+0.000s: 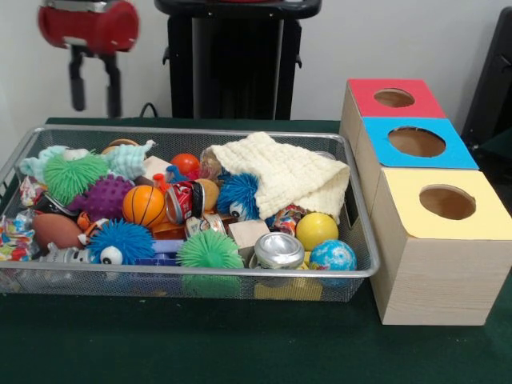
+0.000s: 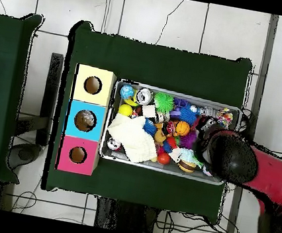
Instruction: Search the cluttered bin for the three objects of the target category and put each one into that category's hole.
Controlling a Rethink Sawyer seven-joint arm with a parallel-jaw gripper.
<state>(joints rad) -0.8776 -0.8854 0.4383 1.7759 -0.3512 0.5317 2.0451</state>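
Search stage. The hand (image 1: pixel 93 86) hangs above the far left corner of the bin (image 1: pixel 240 276), fingers parted and holding nothing. The bin sits on the green counter (image 1: pixel 240 344), beside three wooden boxes (image 1: pixel 436 240) with holed tops. One crinkly packet (image 1: pixel 16 236) showing blue and white lies at the bin's left end; the others are not clearly identifiable among the toys. Next move, as judged: descend onto a packet without snagging the neighbouring balls.

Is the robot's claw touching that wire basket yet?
Apart. The front view shows the claw hanging in the air above the basket's far rim, wall visible between them.
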